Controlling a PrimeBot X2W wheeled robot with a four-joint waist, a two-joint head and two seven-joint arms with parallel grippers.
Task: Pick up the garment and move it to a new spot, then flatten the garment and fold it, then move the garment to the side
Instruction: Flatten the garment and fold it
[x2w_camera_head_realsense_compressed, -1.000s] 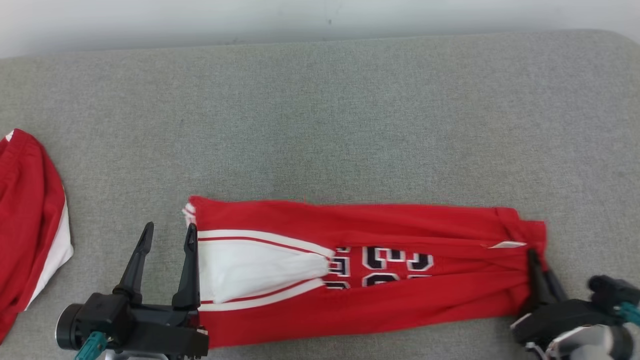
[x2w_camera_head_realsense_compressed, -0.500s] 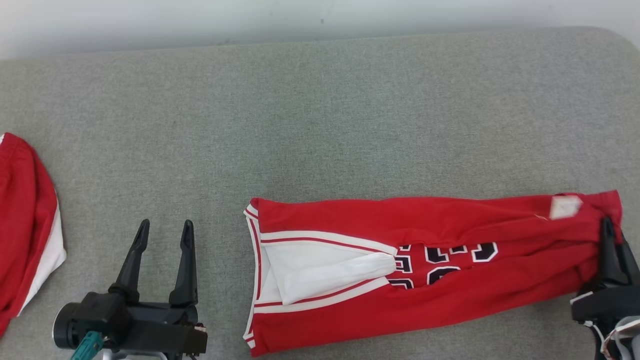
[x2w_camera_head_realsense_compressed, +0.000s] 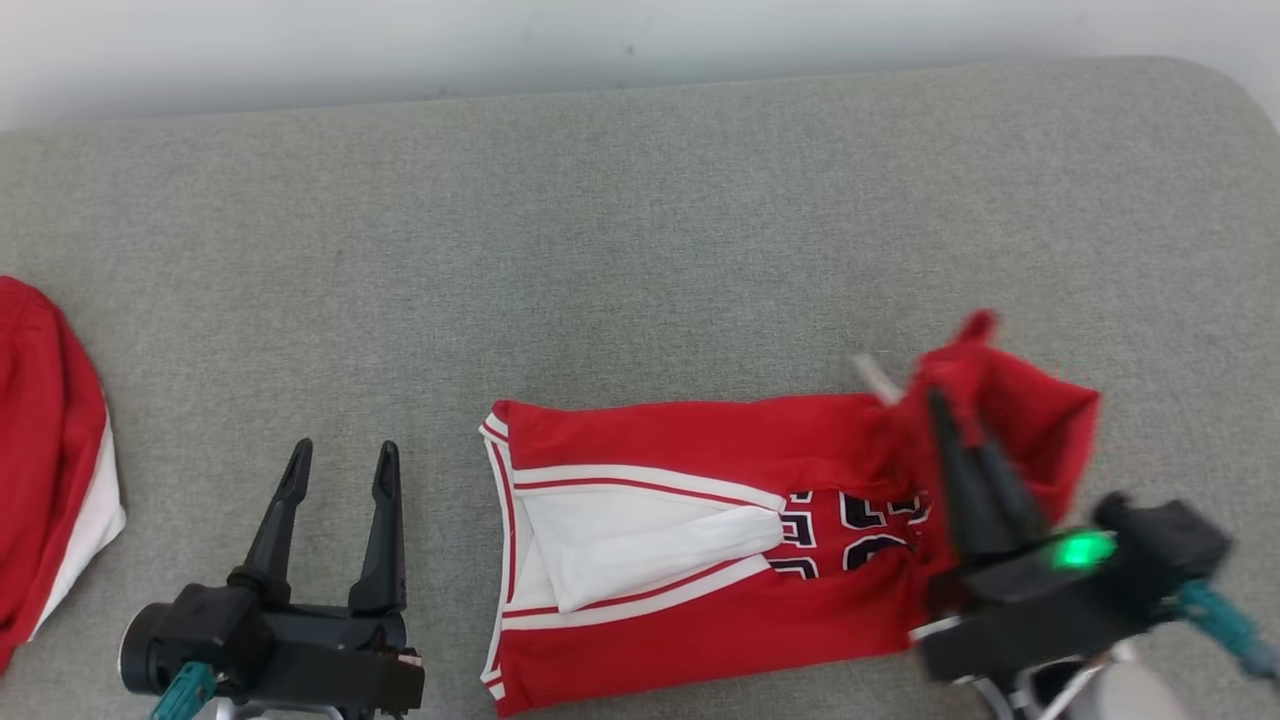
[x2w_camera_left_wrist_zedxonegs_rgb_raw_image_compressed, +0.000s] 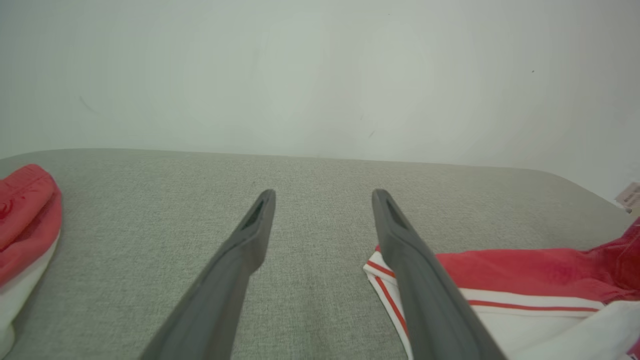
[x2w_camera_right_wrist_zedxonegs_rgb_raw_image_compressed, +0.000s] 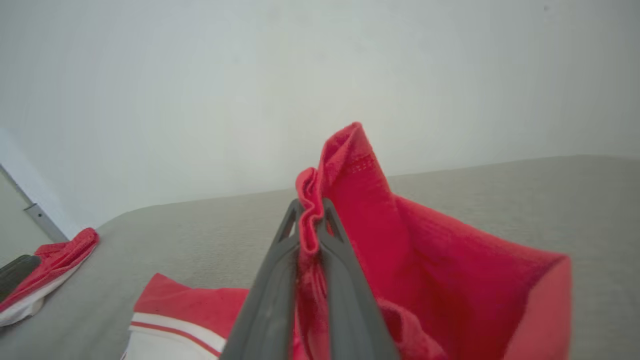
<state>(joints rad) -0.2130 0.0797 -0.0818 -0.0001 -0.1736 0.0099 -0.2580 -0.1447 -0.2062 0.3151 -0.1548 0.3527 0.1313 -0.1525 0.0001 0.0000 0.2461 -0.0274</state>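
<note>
you have 2 garments: jersey, spare | left gripper jaws apart | right gripper jaws clamped on jersey end, raised since earlier

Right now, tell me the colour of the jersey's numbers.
Black numbers outlined white on the red jersey; head view shows them best.

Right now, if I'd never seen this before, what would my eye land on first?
The bright red jersey with white trim lies across the grey padded table, near the middle. At its right end the right pincer is shut on a bunched corner, holding it up off the surface. The left pincer hangs open at lower left, and a second red garment lies at the far left edge.
</note>
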